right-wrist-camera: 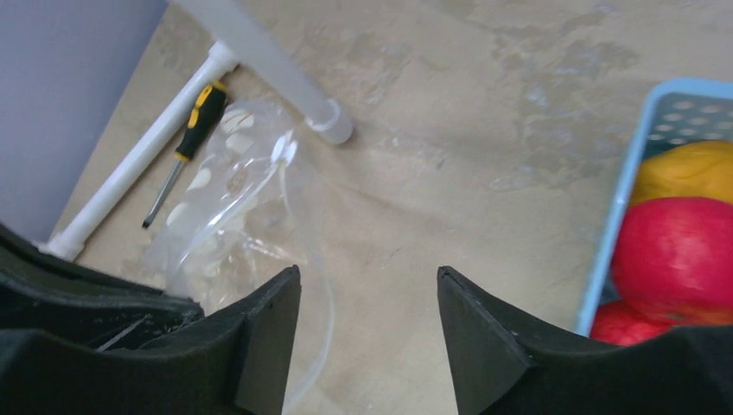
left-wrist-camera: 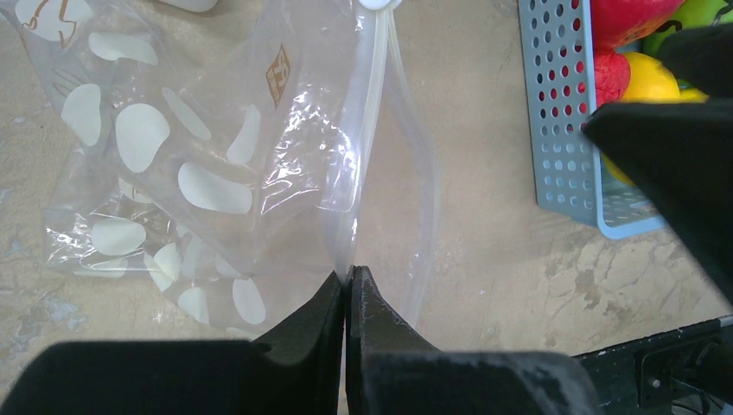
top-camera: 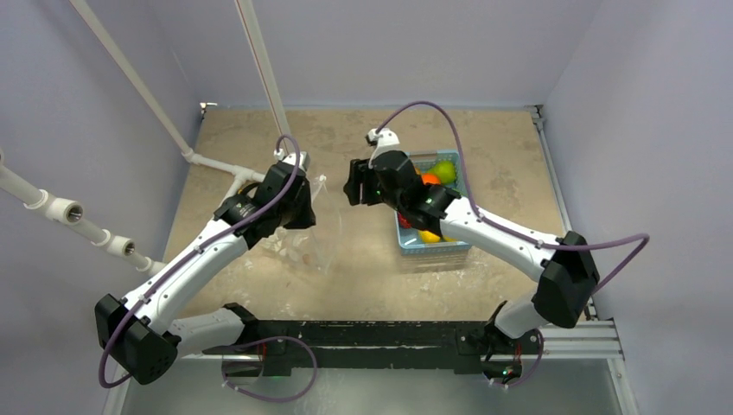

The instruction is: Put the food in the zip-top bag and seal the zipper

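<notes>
Tan tabletop [top-camera: 346, 138]: left gripper [left-wrist-camera: 350, 278] clamps the zip-top bag [left-wrist-camera: 173, 147] by its mouth edge, right gripper [right-wrist-camera: 367, 290] hangs spread and empty beside the basket [left-wrist-camera: 562, 130] holding the food [right-wrist-camera: 683, 246], so loading step, next grab a fruit.

The zip-top bag [left-wrist-camera: 199, 164] is seen as clear plastic printed with white rounded dots and one small brown mark. Its zipper [left-wrist-camera: 373, 112] is whitish. The food [left-wrist-camera: 646, 79] is coloured red, yellow, orange and green. The basket [left-wrist-camera: 562, 130] is light blue, patterned with round holes. The bench [left-wrist-camera: 484, 225] is mottled beige. The screwdriver [right-wrist-camera: 194, 130] is handled in yellow and black.
</notes>
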`<act>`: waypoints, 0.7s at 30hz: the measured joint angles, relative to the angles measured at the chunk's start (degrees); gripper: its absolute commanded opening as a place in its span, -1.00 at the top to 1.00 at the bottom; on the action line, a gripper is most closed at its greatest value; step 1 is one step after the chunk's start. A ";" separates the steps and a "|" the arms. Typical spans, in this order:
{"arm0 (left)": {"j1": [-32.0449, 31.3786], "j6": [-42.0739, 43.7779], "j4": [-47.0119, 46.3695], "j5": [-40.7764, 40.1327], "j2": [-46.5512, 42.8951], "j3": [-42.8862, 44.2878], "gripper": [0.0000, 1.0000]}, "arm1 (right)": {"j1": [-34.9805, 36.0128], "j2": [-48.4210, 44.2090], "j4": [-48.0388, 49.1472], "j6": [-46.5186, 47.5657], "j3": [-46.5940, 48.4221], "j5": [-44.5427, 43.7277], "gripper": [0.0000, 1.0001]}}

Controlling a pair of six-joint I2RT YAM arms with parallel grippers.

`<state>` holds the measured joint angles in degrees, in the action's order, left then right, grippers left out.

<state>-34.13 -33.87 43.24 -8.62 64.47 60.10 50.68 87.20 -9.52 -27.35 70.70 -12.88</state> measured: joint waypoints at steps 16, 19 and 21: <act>0.00 0.02 -0.70 -0.33 0.39 0.00 1.00 | -11.91 -2.67 -5.38 -0.59 -0.87 -9.88 -0.98; 0.00 0.04 -0.83 -0.33 0.35 -0.02 1.00 | -13.70 -2.03 -5.49 -1.14 -1.70 -11.19 -0.98; 0.00 0.04 -1.07 -0.31 0.20 -0.24 1.00 | -14.73 -1.31 -5.49 -1.36 -2.36 -11.74 -0.98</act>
<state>-34.13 -33.82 42.17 -8.93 64.66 59.86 35.94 85.89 -15.00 -28.71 68.34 -24.62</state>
